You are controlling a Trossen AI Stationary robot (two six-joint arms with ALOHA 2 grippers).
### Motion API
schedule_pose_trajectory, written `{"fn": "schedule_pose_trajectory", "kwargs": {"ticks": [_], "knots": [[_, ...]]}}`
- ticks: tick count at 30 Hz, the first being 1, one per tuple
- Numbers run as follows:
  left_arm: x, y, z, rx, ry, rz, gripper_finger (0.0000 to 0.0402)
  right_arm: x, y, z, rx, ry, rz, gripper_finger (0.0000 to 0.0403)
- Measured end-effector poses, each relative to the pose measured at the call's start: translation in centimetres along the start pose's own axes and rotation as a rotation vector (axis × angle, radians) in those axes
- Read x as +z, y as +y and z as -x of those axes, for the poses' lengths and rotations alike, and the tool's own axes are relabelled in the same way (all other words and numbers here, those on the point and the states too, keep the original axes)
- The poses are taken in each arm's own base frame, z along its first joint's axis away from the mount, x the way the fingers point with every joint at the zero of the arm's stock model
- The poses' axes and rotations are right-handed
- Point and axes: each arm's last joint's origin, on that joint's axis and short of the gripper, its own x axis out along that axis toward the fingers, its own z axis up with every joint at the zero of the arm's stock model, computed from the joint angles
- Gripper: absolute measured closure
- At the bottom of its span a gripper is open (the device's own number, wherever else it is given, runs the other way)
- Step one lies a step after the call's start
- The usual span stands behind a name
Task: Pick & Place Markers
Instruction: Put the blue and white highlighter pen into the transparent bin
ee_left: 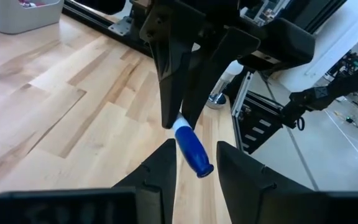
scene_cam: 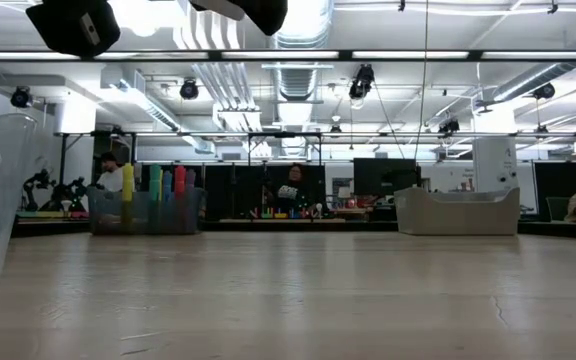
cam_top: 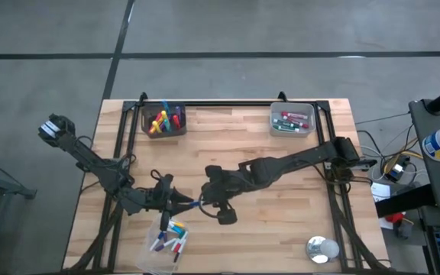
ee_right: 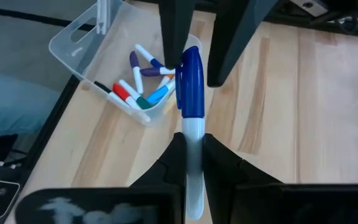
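Note:
A blue-capped marker with a white barrel (ee_right: 191,81) hangs in the air between my two grippers, over the table's near left part (cam_top: 197,203). My right gripper (ee_right: 193,146) is shut on its barrel. My left gripper (ee_left: 194,165) is open, with one finger on either side of the blue cap's end (ee_left: 196,155). Below them, a clear plastic container (ee_right: 79,37) lies at the table's near edge and holds several more markers (ee_right: 138,84), (cam_top: 170,238). My right gripper pinches the marker's white barrel (ee_right: 193,134) between its two fingers, just behind the cap. It comes slanting down from the table's right. The marker runs on past the fingertips toward my left gripper, cap first, clear of the table. My left gripper has the cap close beside one finger (ee_right: 174,43); whether it touches I cannot tell.
Two bins stand at the table's far edge: a clear one with coloured markers (cam_top: 164,120) on the left and a grey one with markers (cam_top: 291,120) on the right. A round shiny thing (cam_top: 323,248) lies near the front right. Black rails run along the table's sides.

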Motion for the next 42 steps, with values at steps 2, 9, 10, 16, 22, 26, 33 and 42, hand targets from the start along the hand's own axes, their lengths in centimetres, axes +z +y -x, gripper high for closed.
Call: {"fn": "schedule_pose_trajectory", "kwargs": {"ticks": [2, 9, 10, 16, 22, 26, 33, 42], "knots": [[0.0, 0.0, -0.1, 0.003, 0.000, 0.005, 0.0298, 0.0, 0.0, -0.1, 0.000, 0.001, 0.000, 0.0380], [0.0, 0.1, -0.1, 0.011, 0.004, 0.007, 0.0358, 0.0, 0.0, -0.1, -0.002, 0.002, -0.001, 0.0380], [0.0, 0.2, -0.1, 0.012, 0.005, 0.007, 0.0367, 0.0, 0.0, -0.1, -0.002, 0.003, -0.001, 0.0380], [0.0, 0.2, -0.1, 0.012, 0.006, 0.005, 0.0394, 0.0, 0.0, -0.1, -0.011, -0.007, 0.016, 0.0380], [-0.1, 0.2, -0.1, 0.015, 0.009, 0.021, 0.0401, 0.2, 0.0, -0.1, -0.020, -0.023, 0.021, 0.0381], [-0.1, 0.3, -0.1, 0.029, -0.004, 0.063, 0.0393, 0.3, -0.1, 0.0, -0.026, -0.028, 0.020, 0.0389], [1.1, -0.1, 1.0, -0.059, 0.003, 0.113, 0.0381, 0.0, 0.4, 0.0, 0.091, 0.001, 0.010, 0.0397], [1.3, 0.0, 1.2, -0.052, -0.005, 0.084, 0.0381, -3.0, 0.3, -2.2, 0.083, 0.111, 0.061, 0.0342]]}}
